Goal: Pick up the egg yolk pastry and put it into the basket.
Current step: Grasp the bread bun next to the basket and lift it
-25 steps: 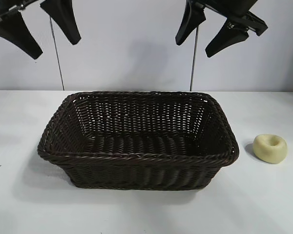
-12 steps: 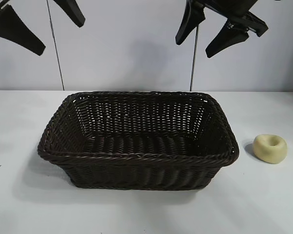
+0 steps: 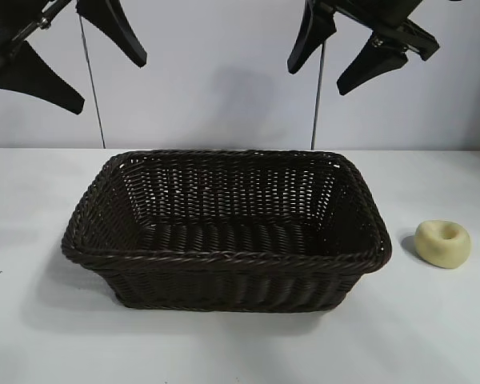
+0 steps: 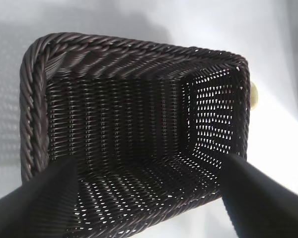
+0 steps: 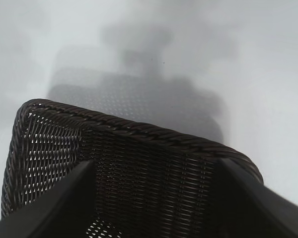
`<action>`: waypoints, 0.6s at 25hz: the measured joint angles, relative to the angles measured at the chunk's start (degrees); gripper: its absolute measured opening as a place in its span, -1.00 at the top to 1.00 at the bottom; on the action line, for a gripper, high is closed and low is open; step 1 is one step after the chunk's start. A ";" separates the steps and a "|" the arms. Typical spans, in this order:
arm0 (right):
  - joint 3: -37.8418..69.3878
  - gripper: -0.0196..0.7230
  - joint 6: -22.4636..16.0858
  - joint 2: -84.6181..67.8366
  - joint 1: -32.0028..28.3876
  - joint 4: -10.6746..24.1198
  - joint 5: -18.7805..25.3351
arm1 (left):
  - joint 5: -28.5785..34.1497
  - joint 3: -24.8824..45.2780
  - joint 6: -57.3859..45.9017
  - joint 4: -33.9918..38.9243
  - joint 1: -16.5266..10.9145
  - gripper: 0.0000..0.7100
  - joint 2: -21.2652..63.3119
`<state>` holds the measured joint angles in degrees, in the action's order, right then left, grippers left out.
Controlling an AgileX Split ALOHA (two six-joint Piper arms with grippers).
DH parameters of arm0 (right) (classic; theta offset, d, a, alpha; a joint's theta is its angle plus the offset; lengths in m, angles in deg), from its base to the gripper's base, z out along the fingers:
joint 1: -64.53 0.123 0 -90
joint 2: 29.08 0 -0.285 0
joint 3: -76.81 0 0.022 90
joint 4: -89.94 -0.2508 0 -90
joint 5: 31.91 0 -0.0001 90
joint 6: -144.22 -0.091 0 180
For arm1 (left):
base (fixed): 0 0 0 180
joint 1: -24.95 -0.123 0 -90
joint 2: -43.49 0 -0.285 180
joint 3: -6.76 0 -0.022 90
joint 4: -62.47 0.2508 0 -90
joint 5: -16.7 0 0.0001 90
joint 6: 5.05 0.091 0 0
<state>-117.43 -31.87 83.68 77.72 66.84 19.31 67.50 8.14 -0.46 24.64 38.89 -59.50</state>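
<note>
The egg yolk pastry (image 3: 442, 242), a small pale yellow bun with a dimple, lies on the white table just right of the basket (image 3: 224, 260). The basket is a large dark brown wicker one and nothing lies in it. My left gripper (image 3: 108, 82) hangs open high above the basket's left end, holding nothing. High over the basket's right half, my right gripper (image 3: 317, 80) is also open and holds nothing. The left wrist view looks down into the basket (image 4: 35, 99) between that gripper's (image 4: 149, 161) fingers; a sliver of the pastry (image 4: 254, 95) peeks past the rim. In the right wrist view my right gripper (image 5: 155, 163) frames the basket's end (image 5: 139, 131).
The white tabletop (image 3: 432, 336) runs around the basket on all sides. A pale wall with two thin vertical rods (image 3: 316, 112) stands behind.
My left gripper has swung and shifted a little to the right, staying open. The right gripper, the basket and the pastry have not moved.
</note>
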 joint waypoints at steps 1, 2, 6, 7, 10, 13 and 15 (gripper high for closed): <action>0.00 -0.39 0.00 0.00 0.00 0.00 0.00 | -0.06 0.00 0.00 0.00 0.00 -0.61 0.00; 0.00 -0.39 0.00 0.00 0.00 0.00 0.00 | -0.22 0.11 0.06 0.00 0.00 -0.61 0.00; 0.00 -0.39 0.00 0.00 0.00 0.00 0.00 | -1.62 2.04 0.23 -0.18 0.00 -0.61 0.00; 0.00 -0.39 0.00 0.00 0.00 0.00 0.00 | -1.82 2.84 0.30 -0.18 0.00 -0.61 0.00; 0.00 -0.39 -0.06 0.00 0.00 0.00 0.00 | -2.87 4.65 0.43 -0.18 0.00 -0.61 0.00; 0.00 -0.39 -0.06 0.00 0.00 0.00 0.00 | -3.84 5.00 0.43 -0.18 0.20 -0.61 0.00; 0.00 -0.39 -0.06 0.00 0.00 0.00 0.00 | -4.27 5.06 0.43 -0.18 0.72 -0.61 0.00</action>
<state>-117.43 -31.93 83.68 77.72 66.84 19.31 63.23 13.20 -0.02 24.46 39.61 -59.50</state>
